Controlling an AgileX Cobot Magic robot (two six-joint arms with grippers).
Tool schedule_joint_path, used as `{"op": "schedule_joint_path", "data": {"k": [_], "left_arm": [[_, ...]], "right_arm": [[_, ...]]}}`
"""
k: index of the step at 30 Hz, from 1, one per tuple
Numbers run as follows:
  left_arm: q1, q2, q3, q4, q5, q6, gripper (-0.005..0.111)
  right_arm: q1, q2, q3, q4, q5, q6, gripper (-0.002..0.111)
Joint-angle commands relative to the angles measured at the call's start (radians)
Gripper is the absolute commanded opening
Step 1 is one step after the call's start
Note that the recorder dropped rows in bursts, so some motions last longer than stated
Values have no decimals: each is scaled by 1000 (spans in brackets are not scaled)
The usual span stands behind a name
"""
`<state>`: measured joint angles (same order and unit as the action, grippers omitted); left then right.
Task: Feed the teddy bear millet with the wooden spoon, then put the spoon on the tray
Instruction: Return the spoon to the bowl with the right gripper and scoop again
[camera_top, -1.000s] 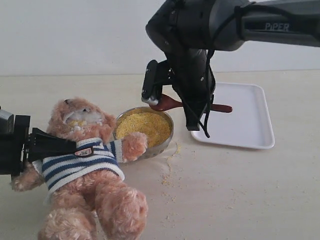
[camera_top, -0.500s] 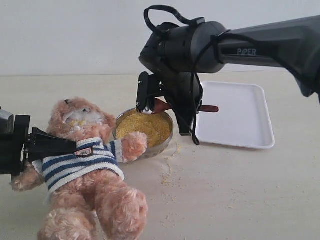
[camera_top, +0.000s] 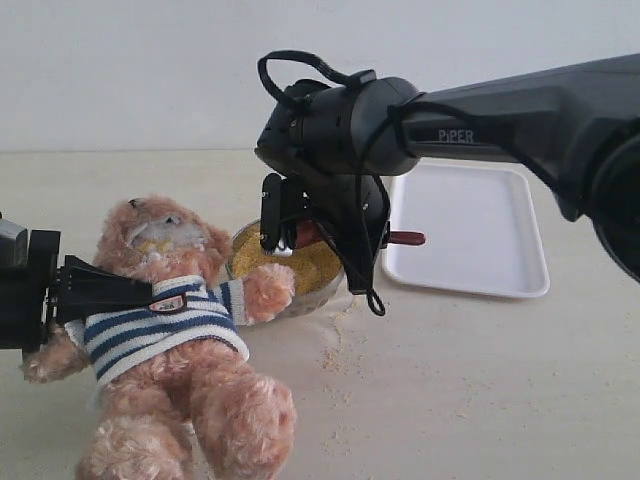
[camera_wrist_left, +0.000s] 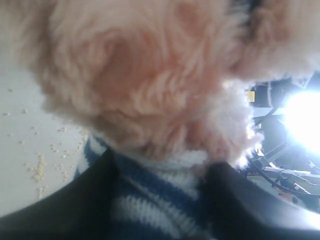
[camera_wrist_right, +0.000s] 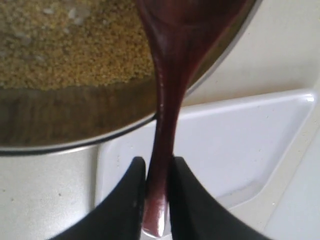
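The teddy bear (camera_top: 170, 330) lies on its back at the left, with yellow grains on its muzzle. My left gripper (camera_top: 150, 297) is shut on its striped shirt; in the left wrist view both dark fingers (camera_wrist_left: 75, 200) flank the shirt under the bear's furry head (camera_wrist_left: 145, 85). My right gripper (camera_top: 358, 245) is shut on the thin handle of the wooden spoon (camera_top: 404, 238). Its round end (camera_wrist_right: 167, 75) hangs low over the millet (camera_wrist_right: 65, 45) in the metal bowl (camera_top: 300, 297). The white tray (camera_top: 480, 230) lies right of the bowl, with nothing on it.
Loose grains (camera_top: 335, 355) are scattered on the table in front of the bowl and beside the bear (camera_wrist_left: 37, 167). The bear's paw (camera_top: 268, 290) rests against the bowl's near rim. The right arm spans above the tray.
The right arm has swung left and down, carrying the spoon from above the bowl's far edge to low over the millet. The left gripper and bear have not moved.
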<state>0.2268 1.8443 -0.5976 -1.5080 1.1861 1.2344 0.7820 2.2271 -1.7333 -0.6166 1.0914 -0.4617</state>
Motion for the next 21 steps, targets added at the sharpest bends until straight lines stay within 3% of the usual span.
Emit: {"op": "schedule_joint_path", "data": {"k": [1, 21], "left_arm": [[2, -2, -5, -20, 35, -6, 5], [2, -2, -5, -20, 35, -6, 5]], "right_arm": [[20, 1, -2, 3, 31, -27, 0], [55, -120, -2, 13, 67, 11, 0]]}}
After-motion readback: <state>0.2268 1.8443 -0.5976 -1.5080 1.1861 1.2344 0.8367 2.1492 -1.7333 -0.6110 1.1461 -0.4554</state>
